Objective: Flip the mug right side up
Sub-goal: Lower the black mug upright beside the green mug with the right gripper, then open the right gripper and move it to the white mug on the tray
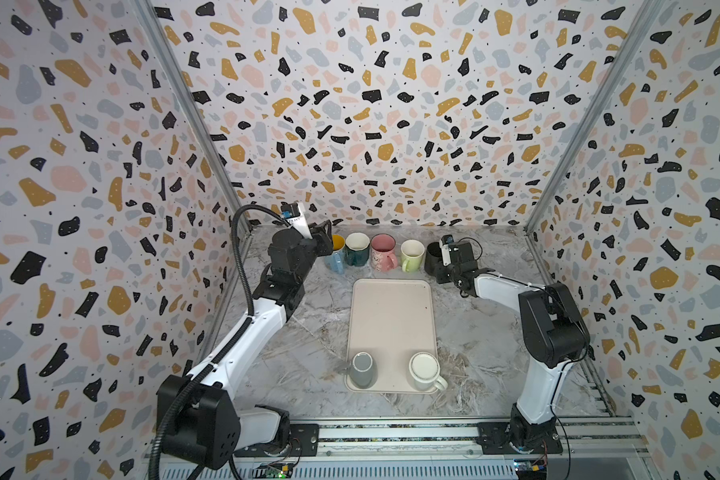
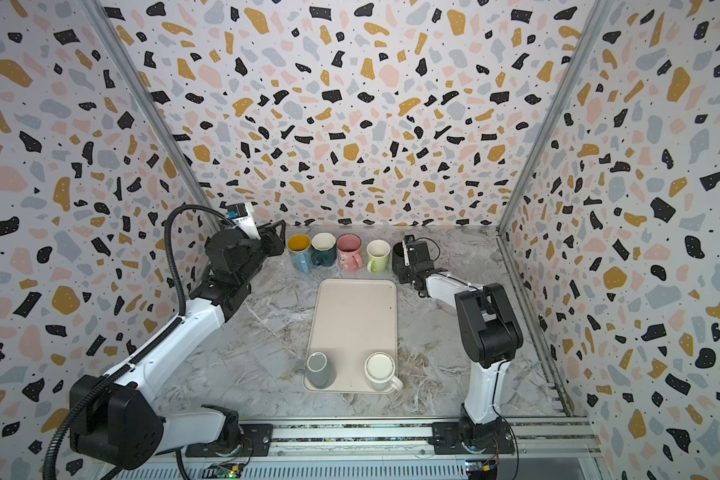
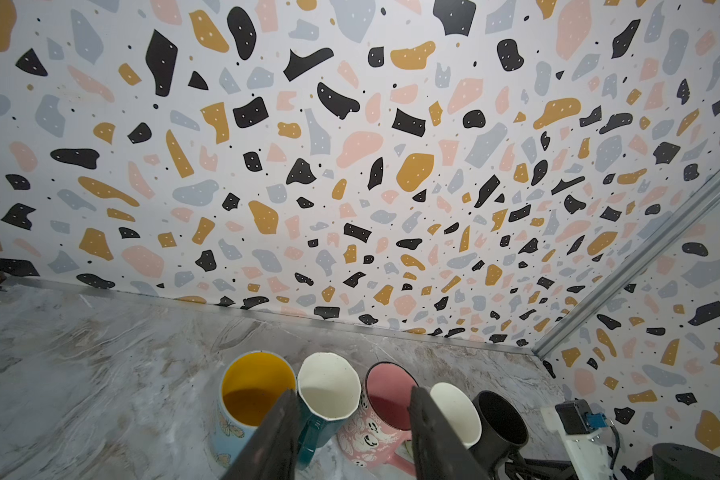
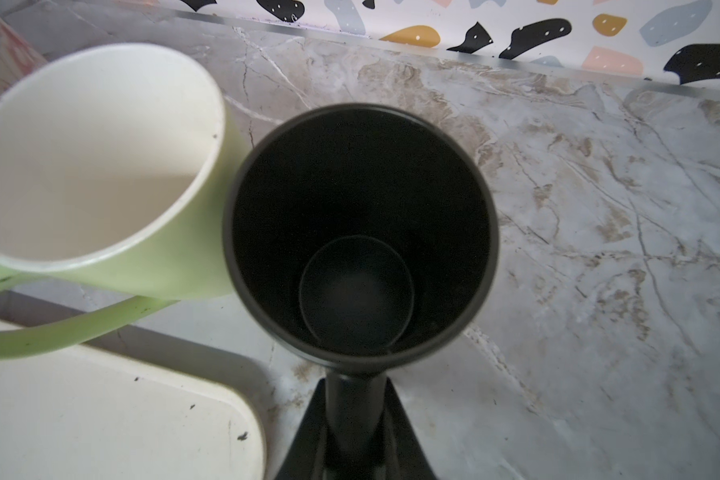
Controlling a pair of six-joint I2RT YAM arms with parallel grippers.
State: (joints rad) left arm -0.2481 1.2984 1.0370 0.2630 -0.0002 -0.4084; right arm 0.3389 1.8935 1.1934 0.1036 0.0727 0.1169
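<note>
Right of centre in both top views, the black mug [image 1: 433, 262] stands upright at the row's right end, just beside the green mug [image 4: 100, 166]. The right wrist view shows the right gripper [image 4: 356, 419] pinching its handle. The left gripper [image 3: 354, 436] hovers, spread, near the row's left end.

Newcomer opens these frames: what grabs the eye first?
A row of mugs stands upright along the back wall; the right gripper is clamped on the handle of the black mug at its right end. At the near end of the tray, a gray mug and a white mug sit upside down.
</note>
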